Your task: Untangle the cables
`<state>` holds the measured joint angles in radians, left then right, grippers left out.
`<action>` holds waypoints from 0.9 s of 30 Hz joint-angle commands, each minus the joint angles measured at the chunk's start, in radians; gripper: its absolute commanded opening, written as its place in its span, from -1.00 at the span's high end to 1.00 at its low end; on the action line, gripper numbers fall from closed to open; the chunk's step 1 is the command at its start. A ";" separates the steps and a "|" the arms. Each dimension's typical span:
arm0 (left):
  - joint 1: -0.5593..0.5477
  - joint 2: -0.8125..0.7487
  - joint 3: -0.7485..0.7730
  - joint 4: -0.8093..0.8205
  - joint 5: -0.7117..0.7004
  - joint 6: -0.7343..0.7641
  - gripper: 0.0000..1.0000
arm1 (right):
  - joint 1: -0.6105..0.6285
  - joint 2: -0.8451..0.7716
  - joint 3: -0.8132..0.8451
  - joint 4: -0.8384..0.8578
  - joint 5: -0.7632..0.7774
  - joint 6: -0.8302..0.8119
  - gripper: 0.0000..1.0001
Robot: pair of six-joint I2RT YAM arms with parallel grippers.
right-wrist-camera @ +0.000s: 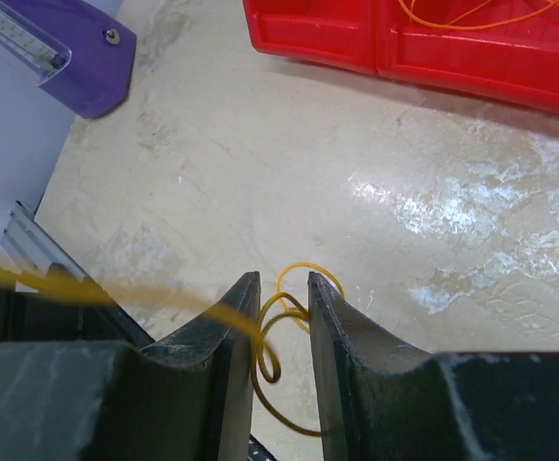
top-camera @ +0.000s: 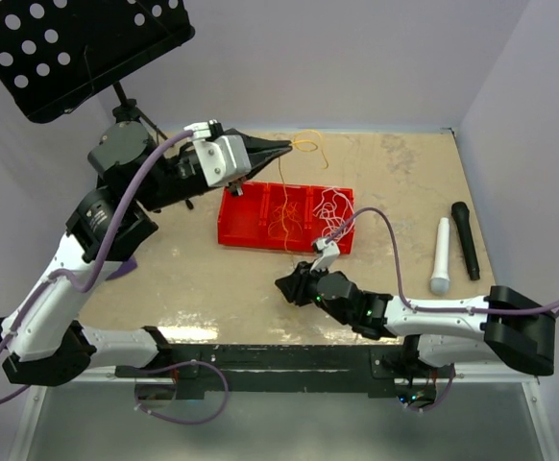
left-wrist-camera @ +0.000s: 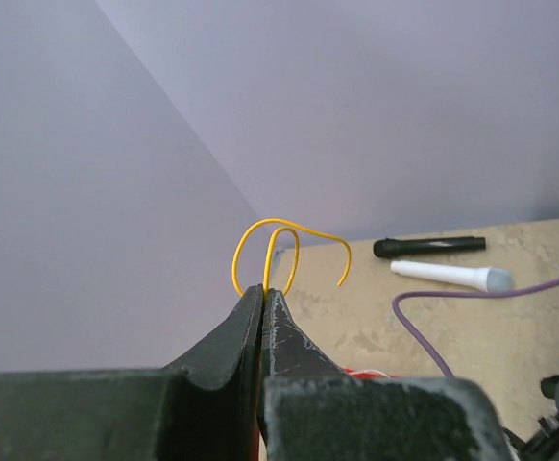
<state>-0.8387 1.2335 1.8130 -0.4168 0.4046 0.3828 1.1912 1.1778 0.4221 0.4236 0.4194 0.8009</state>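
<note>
Pinching orange cable (left-wrist-camera: 279, 230), left tool (left-wrist-camera: 263, 288) aloft

Two claws (top-camera: 284, 147) (top-camera: 281, 285), one red tray (top-camera: 228, 227), two microphones (top-camera: 441, 254) (top-camera: 466, 240) — one white, one black — one music stand (top-camera: 78, 48).

i'm working in what looks like a robotics lab test cell. plain lilac walls (top-camera: 356, 58) box in a beige tabletop (top-camera: 212, 279) around the red bin (top-camera: 244, 219). the left arm (top-camera: 49, 298) and right arm (top-camera: 433, 317) are bolted nearer than the bin. a black perforated panel (top-camera: 78, 48) on a stand hangs beyond its left end. a white microphone (top-camera: 441, 254) and a black microphone (top-camera: 466, 238) lie to its right.
</note>
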 commanded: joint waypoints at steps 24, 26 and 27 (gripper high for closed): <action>0.004 -0.127 -0.056 0.452 -0.345 0.254 1.00 | 0.064 0.057 -0.052 -0.015 0.004 0.155 0.31; 0.004 -0.176 -0.177 0.460 -0.381 0.254 1.00 | 0.065 0.020 -0.042 -0.046 0.013 0.150 0.31; 0.004 -0.198 -0.242 0.472 -0.400 0.248 1.00 | 0.065 -0.003 -0.037 -0.063 0.019 0.149 0.31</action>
<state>-0.8383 1.0950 1.7565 0.0463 0.1020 0.6147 1.2499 1.2530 0.3405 0.3988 0.4011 0.9356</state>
